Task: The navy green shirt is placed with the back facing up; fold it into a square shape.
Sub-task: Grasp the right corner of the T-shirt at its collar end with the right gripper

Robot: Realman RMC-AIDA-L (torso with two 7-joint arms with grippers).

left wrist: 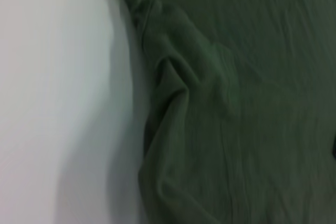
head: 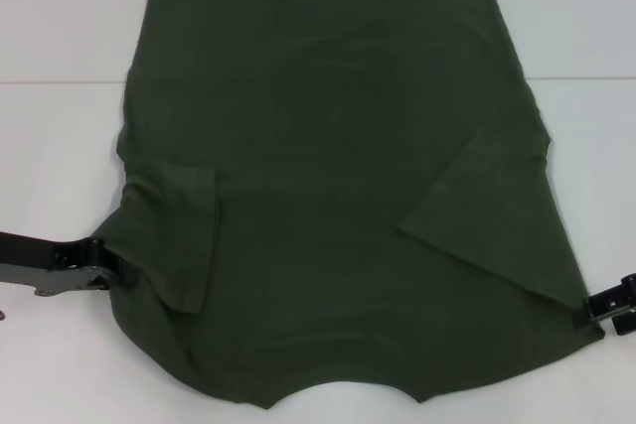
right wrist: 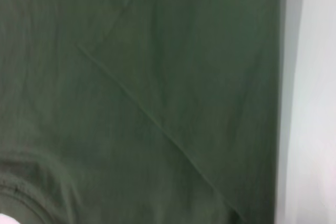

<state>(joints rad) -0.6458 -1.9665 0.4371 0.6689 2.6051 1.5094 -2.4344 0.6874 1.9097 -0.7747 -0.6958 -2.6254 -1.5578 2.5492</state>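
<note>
The navy green shirt [head: 338, 196] lies flat on the white table [head: 60, 146], both sleeves folded inward (neckline nearest the robot), with the left gripper [head: 99, 270] and right gripper [head: 606, 307] at its near corners, the left one closed, the right one's finger state impossible to tell.

A white bench [head: 60, 345] carries the navy green shirt [head: 338, 146], spread flat with both sleeves folded inward, its curved neckline at the near edge.

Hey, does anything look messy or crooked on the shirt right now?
Yes. On the shirt, the left sleeve is folded in bunched and wrinkled by the left claw, while the right sleeve lies flat.
</note>
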